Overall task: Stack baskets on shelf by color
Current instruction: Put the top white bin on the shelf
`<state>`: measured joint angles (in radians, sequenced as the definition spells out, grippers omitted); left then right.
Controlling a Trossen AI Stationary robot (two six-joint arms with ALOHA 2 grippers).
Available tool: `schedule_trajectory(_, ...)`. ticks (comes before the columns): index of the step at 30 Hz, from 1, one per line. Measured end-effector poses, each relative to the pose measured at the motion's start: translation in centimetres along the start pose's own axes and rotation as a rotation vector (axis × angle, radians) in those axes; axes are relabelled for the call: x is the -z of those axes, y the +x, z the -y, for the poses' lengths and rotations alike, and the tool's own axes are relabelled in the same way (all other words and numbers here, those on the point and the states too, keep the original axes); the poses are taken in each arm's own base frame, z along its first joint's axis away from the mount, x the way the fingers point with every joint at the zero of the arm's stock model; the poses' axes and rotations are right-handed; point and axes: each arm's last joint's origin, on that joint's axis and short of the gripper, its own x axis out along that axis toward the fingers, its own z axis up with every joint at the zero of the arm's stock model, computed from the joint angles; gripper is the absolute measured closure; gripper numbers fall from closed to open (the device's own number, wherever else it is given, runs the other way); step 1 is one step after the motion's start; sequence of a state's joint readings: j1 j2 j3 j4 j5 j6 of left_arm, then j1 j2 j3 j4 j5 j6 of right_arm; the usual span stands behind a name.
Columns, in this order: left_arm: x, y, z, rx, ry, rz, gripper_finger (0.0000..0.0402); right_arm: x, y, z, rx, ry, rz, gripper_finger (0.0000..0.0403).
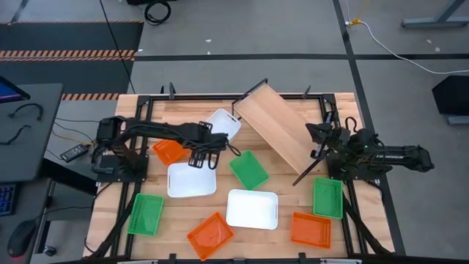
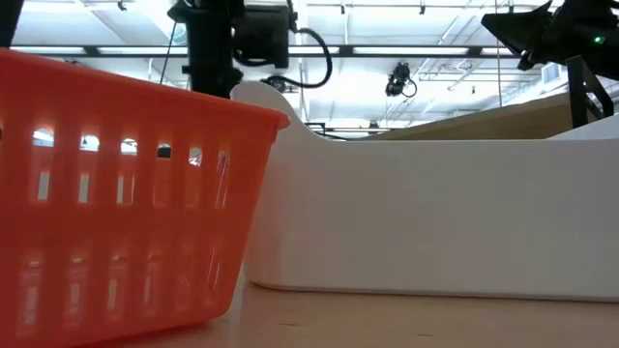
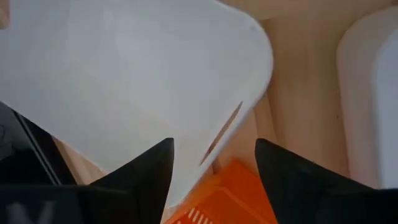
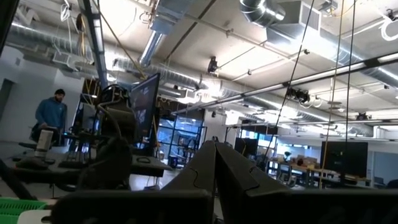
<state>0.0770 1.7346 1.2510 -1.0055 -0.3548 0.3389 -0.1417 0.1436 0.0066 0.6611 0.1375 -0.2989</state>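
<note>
Nine baskets lie spread over the table (image 1: 220,253), none of them on the shelf (image 1: 275,121), which slants from 11 o'clock toward 4 o'clock across the table's far middle.

The left gripper (image 1: 203,159) is out over the table's left-centre. Its fingers (image 3: 146,168) stand apart, with the rim of a white basket (image 1: 191,180) between them in the left wrist view; whether they touch that rim cannot be told. An orange basket (image 1: 170,151) sits just at 8 o'clock of that white one, and a second white basket (image 1: 222,124) lies at 7 o'clock of it.

A green basket (image 1: 249,170) lies at the table's centre, and the third white basket (image 1: 252,209) is at 6 o'clock of it. Along the near edge are a green basket (image 1: 146,214) at the left, an orange basket (image 1: 210,235) left of middle, and another orange basket (image 1: 311,229) at the right, with a green basket (image 1: 327,198) just at 1 o'clock of that.

The right gripper (image 4: 214,163) is raised at the table's right edge, its fingers pressed together on nothing, pointing out into the room.
</note>
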Motion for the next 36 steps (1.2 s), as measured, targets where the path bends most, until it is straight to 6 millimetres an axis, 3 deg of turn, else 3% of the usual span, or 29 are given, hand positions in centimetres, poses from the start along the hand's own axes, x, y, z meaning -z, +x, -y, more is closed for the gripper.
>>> schedule_trajectory(8, 0.0, 1.2, -0.9, 0.029, -0.005, -0.014, 0.0231, 0.1, 0.0, 0.0, -0.001, -0.004, -0.006, 0.0388)
schedule_trajectory(16, -0.1, 1.2, -0.7, 0.065, 0.007, -0.002, 0.0383, 0.2, 0.0, 0.1, 0.051, -0.010, -0.029, 0.0388)
schedule_trajectory(29, 0.0, 0.3, 1.3, 0.014, 0.086, -0.080, 0.0395, 0.2, 0.0, 0.2, 0.075, -0.011, -0.036, 0.0388)
schedule_trajectory(36, -0.4, -2.8, 0.2, -0.066, 0.043, -0.109, 0.0395, 0.2, 0.0, 0.2, 0.075, -0.011, -0.036, 0.0388)
